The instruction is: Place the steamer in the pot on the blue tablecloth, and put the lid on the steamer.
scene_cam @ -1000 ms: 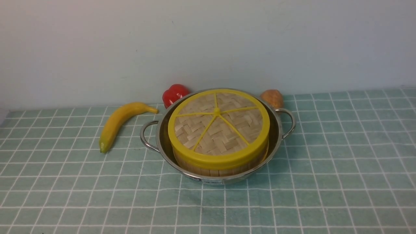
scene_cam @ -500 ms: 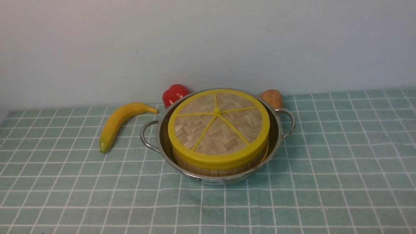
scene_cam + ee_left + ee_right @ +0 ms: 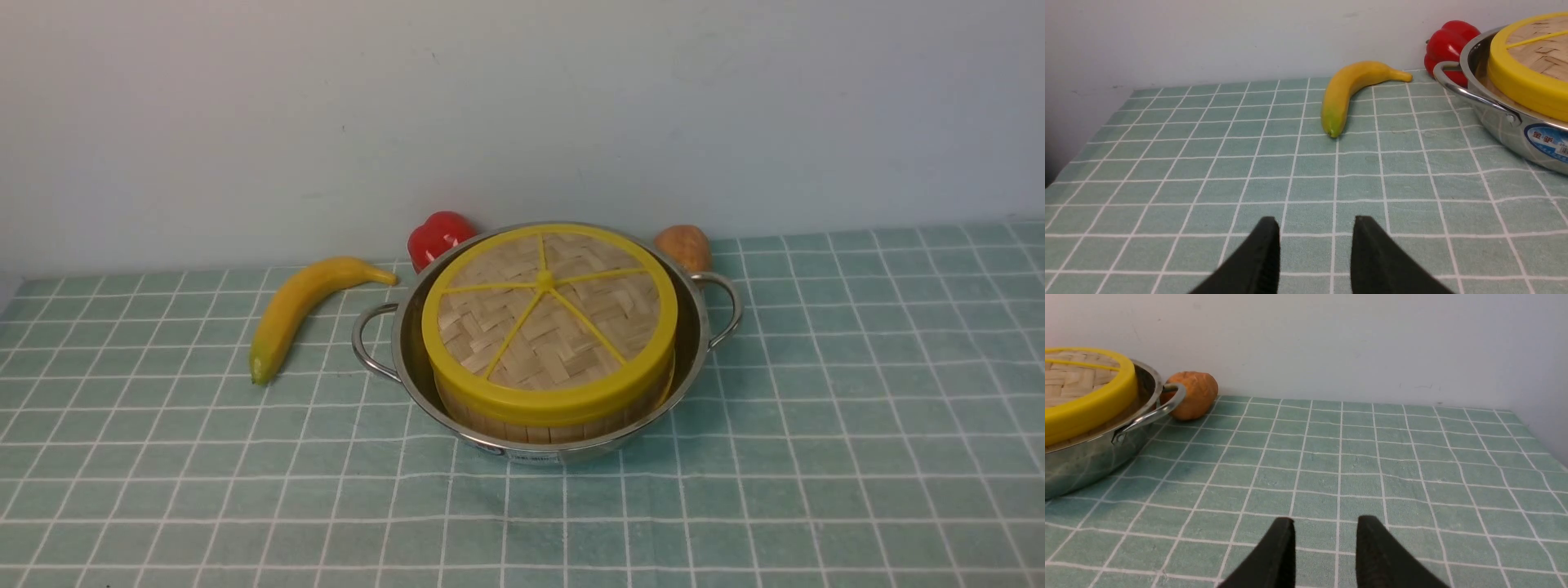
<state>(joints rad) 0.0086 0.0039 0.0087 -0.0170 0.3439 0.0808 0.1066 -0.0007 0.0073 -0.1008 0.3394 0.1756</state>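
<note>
The shiny steel pot (image 3: 694, 359) stands on the blue tablecloth (image 3: 857, 408) near the back wall. The steamer (image 3: 539, 426) sits inside it, only its slatted wooden side showing. The woven lid (image 3: 549, 314) with yellow rim and spokes lies flat on top of the steamer. Neither gripper shows in the front view. In the left wrist view my left gripper (image 3: 1315, 222) is open and empty above bare cloth, apart from the pot (image 3: 1498, 126). In the right wrist view my right gripper (image 3: 1326, 522) is open and empty over cloth, apart from the pot (image 3: 1094, 457).
A yellow banana (image 3: 298, 310) lies left of the pot. A red pepper (image 3: 439, 237) sits behind the pot's left side and a brown walnut-like toy (image 3: 684, 245) behind its right handle, both by the wall (image 3: 522, 106).
</note>
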